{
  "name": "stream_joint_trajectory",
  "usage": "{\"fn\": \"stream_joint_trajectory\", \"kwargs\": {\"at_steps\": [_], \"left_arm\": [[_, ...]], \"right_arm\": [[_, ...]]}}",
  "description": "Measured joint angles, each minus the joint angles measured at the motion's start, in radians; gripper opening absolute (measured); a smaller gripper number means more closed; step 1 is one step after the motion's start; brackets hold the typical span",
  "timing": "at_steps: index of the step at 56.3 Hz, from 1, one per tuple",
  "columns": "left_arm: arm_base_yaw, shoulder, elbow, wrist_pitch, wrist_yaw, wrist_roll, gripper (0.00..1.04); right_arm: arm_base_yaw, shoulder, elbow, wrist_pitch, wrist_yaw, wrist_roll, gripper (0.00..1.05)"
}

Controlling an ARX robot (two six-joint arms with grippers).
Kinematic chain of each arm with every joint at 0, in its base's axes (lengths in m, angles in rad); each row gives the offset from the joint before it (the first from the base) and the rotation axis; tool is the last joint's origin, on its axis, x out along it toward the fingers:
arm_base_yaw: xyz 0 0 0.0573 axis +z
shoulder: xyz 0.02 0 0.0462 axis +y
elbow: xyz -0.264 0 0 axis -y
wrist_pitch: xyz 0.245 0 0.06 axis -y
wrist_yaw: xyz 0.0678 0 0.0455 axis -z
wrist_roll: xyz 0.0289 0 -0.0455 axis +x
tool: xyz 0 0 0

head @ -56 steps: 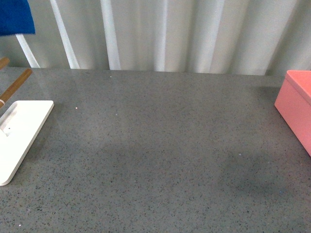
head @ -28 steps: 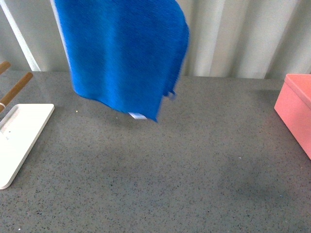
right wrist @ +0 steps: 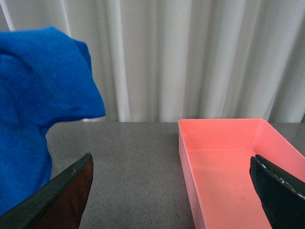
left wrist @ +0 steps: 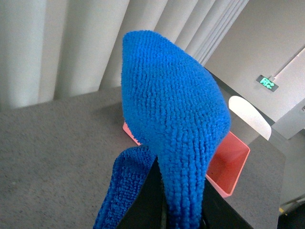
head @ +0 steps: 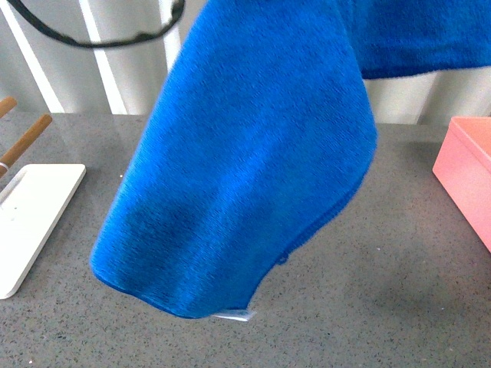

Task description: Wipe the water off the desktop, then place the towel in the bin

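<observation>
**blue towel aloft, left arm has it**

the towel [head: 245, 176] hangs in the air, big in the front view and clear of the desktop [head: 399, 299], with its white tag [head: 234, 314] dangling at the lowest hem. from the left wrist, the left gripper [left wrist: 177, 207] is clenched on the cloth, plush bunching up over its dark fingers [left wrist: 145, 200]. the right gripper [right wrist: 171, 164] is spread wide and holds nothing, its camera looking straight at the bin [right wrist: 219, 122]. that pink bin sits on the desktop at the right edge of the front view, well apart from the white tray [head: 34, 230] and its wooden rods [head: 24, 142] on the left. a black cable [head: 100, 40] loops across the pale curtain [head: 430, 96] up top.
</observation>
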Motion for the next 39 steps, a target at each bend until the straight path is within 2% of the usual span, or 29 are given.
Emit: {"fn": "stream_joint_trajectory", "kwargs": {"at_steps": [6,7,9,12,13,15,17,23,29,34,39], "left_arm": [[-0.049,0.057,-0.016,0.061,-0.021,-0.045,0.04],[-0.057,0.063,-0.016,0.07,-0.025,-0.051,0.04],[-0.066,0.068,-0.016,0.077,-0.029,-0.059,0.04],[-0.075,0.072,-0.014,0.078,-0.039,-0.066,0.04],[-0.078,0.073,-0.013,0.078,-0.041,-0.069,0.04],[-0.083,0.074,-0.011,0.078,-0.043,-0.073,0.04],[-0.086,0.076,-0.008,0.078,-0.048,-0.075,0.04],[-0.089,0.08,0.003,0.075,-0.078,-0.084,0.04],[-0.092,0.08,0.014,0.066,-0.1,-0.09,0.04],[-0.098,0.08,0.022,0.06,-0.108,-0.092,0.04],[-0.098,0.08,0.039,0.048,-0.11,-0.098,0.04]], "right_arm": [[0.0,0.0,0.0,0.0,0.0,0.0,0.98],[-0.006,0.005,0.001,-0.006,-0.026,-0.002,0.98],[-0.059,0.05,0.021,-0.04,-0.196,-0.015,0.98],[-0.109,0.145,0.048,0.011,-0.358,-0.021,0.98],[-0.116,0.165,0.056,0.029,-0.37,-0.02,0.98],[-0.135,0.254,0.091,0.115,-0.454,-0.021,0.98],[-0.141,0.325,0.124,0.186,-0.475,-0.026,0.98],[-0.114,0.577,0.229,0.402,-0.487,-0.067,0.98],[-0.047,0.757,0.261,0.46,-0.46,-0.118,0.98],[0.06,0.901,0.246,0.465,-0.406,-0.145,0.98],[0.208,0.941,0.202,0.505,-0.354,-0.146,0.98]]}}
